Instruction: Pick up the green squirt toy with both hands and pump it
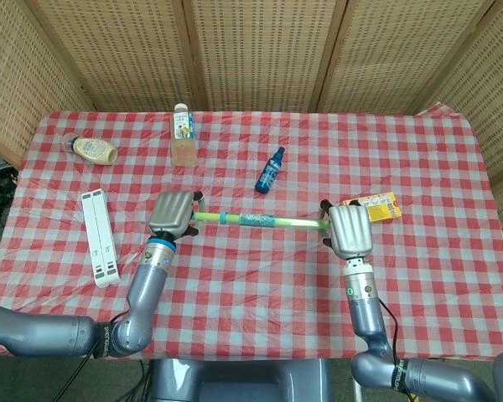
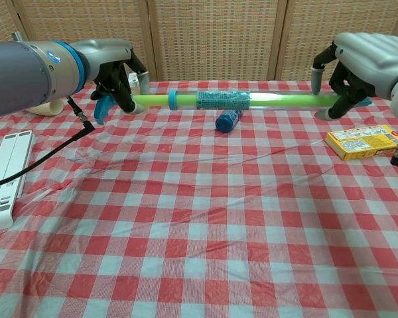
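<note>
Both arms reach forward over the table, hands raised at matching height; the left hand has its fingers curled closed, back facing up; the right hand is likewise clenched, its forearm nearly straight.

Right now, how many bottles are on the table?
3. A clear bottle lies on its side at the back; a beige squeeze bottle lies on its side near the back left; a small blue bottle lies near the middle. None seems hidden.
</note>
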Action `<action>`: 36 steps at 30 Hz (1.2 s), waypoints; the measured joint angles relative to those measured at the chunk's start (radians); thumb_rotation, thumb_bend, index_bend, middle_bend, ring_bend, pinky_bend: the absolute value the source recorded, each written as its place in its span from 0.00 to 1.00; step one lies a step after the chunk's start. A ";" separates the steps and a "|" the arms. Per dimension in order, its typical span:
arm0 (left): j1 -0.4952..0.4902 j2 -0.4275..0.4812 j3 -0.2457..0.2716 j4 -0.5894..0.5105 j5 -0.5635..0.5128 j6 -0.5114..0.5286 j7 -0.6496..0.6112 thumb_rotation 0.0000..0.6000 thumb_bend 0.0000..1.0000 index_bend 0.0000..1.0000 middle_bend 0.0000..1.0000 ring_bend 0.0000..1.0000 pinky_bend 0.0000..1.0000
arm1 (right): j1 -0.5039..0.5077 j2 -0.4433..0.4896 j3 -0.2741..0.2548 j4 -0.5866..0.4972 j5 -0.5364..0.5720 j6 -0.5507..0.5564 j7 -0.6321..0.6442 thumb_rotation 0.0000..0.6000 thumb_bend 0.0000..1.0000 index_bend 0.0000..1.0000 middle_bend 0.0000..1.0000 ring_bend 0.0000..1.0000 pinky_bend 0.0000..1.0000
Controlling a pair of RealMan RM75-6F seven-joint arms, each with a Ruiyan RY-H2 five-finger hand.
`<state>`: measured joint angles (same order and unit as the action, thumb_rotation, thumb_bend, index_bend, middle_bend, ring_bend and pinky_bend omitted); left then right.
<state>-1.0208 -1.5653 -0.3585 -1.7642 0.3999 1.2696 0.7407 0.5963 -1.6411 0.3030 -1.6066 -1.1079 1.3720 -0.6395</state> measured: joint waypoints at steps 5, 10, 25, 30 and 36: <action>0.014 0.021 0.020 -0.005 0.012 -0.013 -0.003 1.00 0.46 0.32 0.36 0.43 0.37 | -0.007 0.020 -0.008 -0.006 0.017 -0.011 -0.009 1.00 0.34 0.35 0.60 0.69 0.26; 0.033 0.058 0.023 -0.030 0.000 -0.043 -0.024 1.00 0.42 0.12 0.15 0.18 0.20 | -0.016 0.042 -0.015 -0.026 0.061 -0.024 -0.039 1.00 0.30 0.21 0.27 0.36 0.16; 0.165 0.159 0.118 -0.134 0.176 -0.029 -0.149 1.00 0.41 0.02 0.00 0.00 0.01 | -0.116 0.137 -0.098 -0.107 0.006 0.040 0.026 1.00 0.24 0.10 0.01 0.06 0.07; 0.274 0.195 0.232 -0.156 0.406 0.066 -0.199 1.00 0.35 0.01 0.00 0.00 0.00 | -0.175 0.171 -0.168 -0.079 -0.142 0.095 0.137 1.00 0.22 0.07 0.00 0.00 0.00; 0.456 0.220 0.420 -0.126 0.701 0.248 -0.221 1.00 0.24 0.00 0.00 0.00 0.00 | -0.259 0.203 -0.264 0.004 -0.343 0.192 0.314 1.00 0.19 0.00 0.00 0.00 0.00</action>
<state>-0.5648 -1.3450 0.0620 -1.8905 1.1011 1.5179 0.5195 0.3376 -1.4378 0.0389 -1.6028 -1.4506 1.5644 -0.3254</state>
